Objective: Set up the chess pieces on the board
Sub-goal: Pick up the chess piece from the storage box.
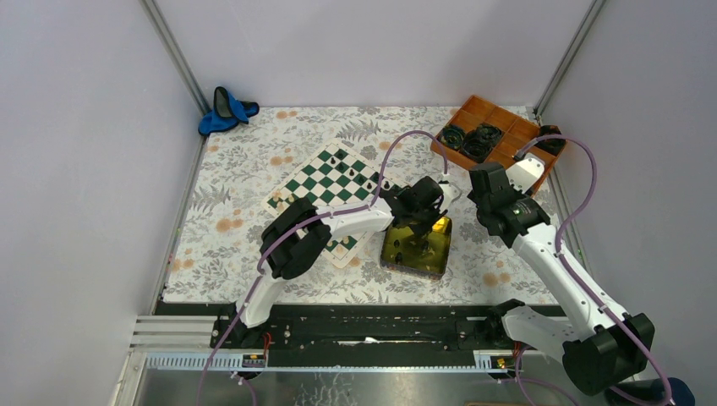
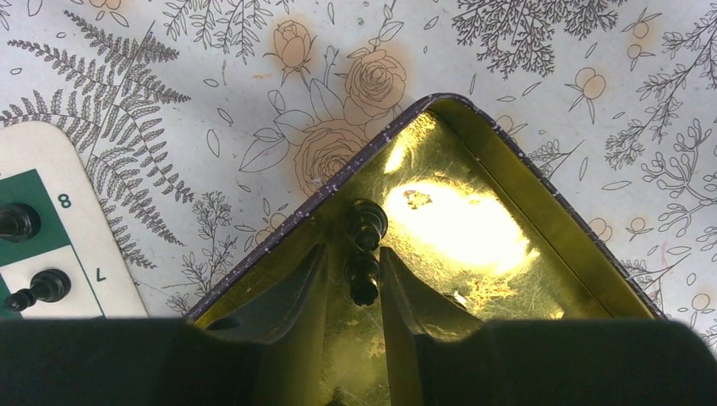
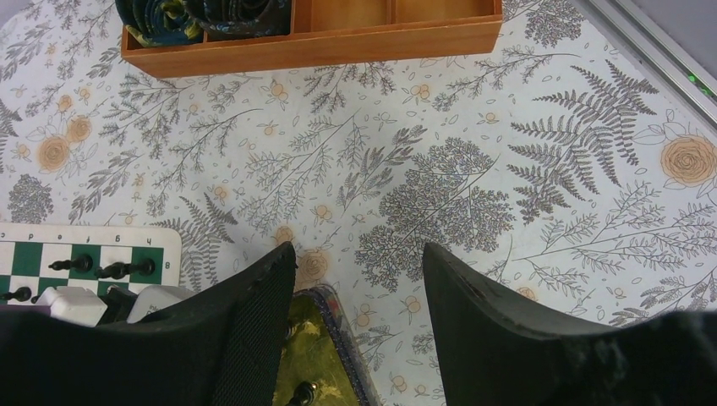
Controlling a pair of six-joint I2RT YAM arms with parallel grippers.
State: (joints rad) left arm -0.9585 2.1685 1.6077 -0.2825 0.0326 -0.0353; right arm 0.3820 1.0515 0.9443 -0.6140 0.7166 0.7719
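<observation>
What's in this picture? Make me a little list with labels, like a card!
Left gripper: inside the gold tin, straddling a black chess piece; grip unclear
Right gripper: open, empty, above the flowery cloth
Board: some black pieces standing on it
Wooden tray: dark coiled things inside

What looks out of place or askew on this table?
The chessboard sits turned diagonally to the edges of the table. Several black chess pieces are in the gold tin tray, off the chessboard, one between the fingers of the left gripper. Nothing looks spilled or damaged.
</observation>
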